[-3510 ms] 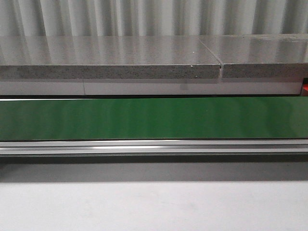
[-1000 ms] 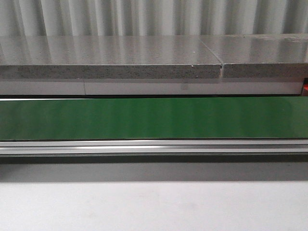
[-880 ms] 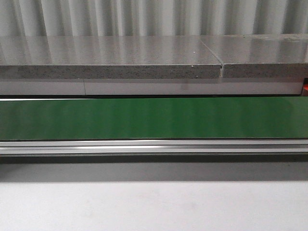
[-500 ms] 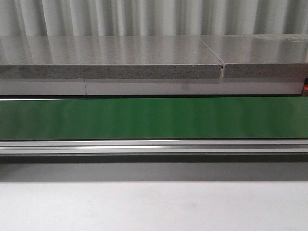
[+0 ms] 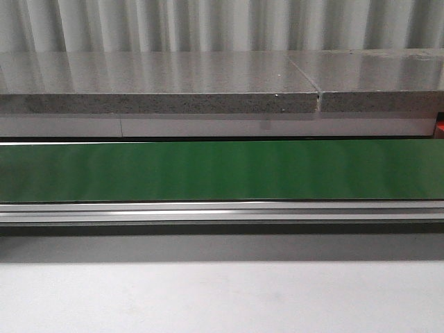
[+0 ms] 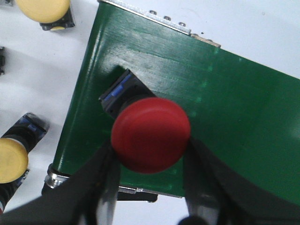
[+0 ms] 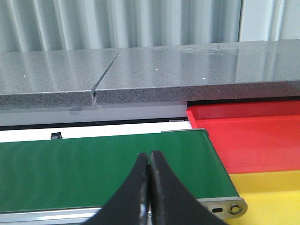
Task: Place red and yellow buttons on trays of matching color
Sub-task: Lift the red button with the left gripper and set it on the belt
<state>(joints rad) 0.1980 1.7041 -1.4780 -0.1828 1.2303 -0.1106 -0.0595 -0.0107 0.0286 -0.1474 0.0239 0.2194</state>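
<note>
Left gripper (image 6: 151,173) jaws clasping domed red button (image 6: 151,134), right gripper (image 7: 149,185) jaws clenched

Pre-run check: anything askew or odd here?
All fine. Both yellow buttons off the belt sit upright. Left claw straddles the red button; right claw is shut, empty.

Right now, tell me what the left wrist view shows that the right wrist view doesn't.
Only the left wrist view shows the red button between the left gripper fingers, plus yellow buttons on the white surface. Only the right wrist view shows the red tray, yellow tray and the shut right gripper. Both show the green belt.
</note>
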